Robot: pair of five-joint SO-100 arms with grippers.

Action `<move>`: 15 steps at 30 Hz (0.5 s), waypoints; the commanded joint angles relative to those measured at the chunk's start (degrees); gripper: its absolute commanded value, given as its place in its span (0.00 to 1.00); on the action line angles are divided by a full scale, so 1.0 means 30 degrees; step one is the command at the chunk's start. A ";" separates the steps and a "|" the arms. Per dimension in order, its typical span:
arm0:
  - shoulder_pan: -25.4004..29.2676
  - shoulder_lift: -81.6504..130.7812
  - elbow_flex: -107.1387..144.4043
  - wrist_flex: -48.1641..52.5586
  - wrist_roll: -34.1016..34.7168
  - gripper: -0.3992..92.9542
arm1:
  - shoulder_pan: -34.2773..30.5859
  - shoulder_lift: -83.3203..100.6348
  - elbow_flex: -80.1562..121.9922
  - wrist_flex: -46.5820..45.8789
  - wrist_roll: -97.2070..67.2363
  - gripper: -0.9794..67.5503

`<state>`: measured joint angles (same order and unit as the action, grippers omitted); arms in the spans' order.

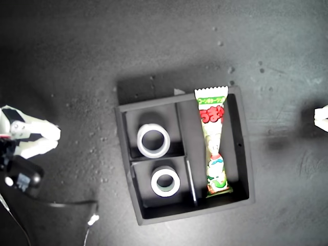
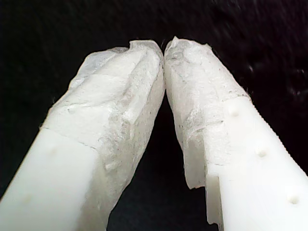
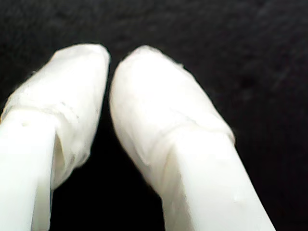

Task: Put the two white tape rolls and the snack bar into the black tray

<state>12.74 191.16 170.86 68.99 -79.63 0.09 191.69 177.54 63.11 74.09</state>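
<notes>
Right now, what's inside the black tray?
The black tray holds three things. One tape roll sits in a small compartment, another tape roll in the small compartment beside it, and the snack bar lies in the long one. Whatever is under the wrapper is hidden.

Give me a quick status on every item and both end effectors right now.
Upper tape roll: lying flat in one small compartment.
Lower tape roll: lying flat in the other small compartment.
Snack bar: lying lengthwise in the long compartment, top crimp over the rim.
Black tray: holds all three items.
My first end effector: shut, empty.
My second end effector: shut, empty.
</notes>
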 commanded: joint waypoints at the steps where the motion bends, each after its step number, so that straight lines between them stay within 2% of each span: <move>1: 0.0322 0.0908 0.1611 -0.0674 -0.0176 0.01 | -0.0322 0.0088 0.0498 -0.0205 -0.0264 0.00; 7: -0.0234 0.0908 0.2988 -0.1934 0.2285 0.01 | -0.0879 0.0088 0.0498 0.0996 -0.1377 0.01; 9: -0.0439 0.0908 0.2988 -0.1553 0.1758 0.01 | -0.0293 0.0088 0.0498 0.1904 -0.0527 0.01; 12: -0.0586 0.0908 0.2988 0.0703 -0.0967 0.01 | -0.0410 0.0088 0.0498 0.3867 0.2842 0.01; 14: -0.0498 0.0908 0.2988 0.1289 -0.1289 0.01 | -0.0615 0.0000 0.0498 0.4570 0.4395 0.01; 15: -0.0527 0.0908 0.2988 0.1523 -0.0674 0.01 | -0.0645 -0.0059 0.0498 0.4570 0.4277 0.01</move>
<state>11.87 191.16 176.57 71.37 -81.91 -1.14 191.69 178.33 75.15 83.14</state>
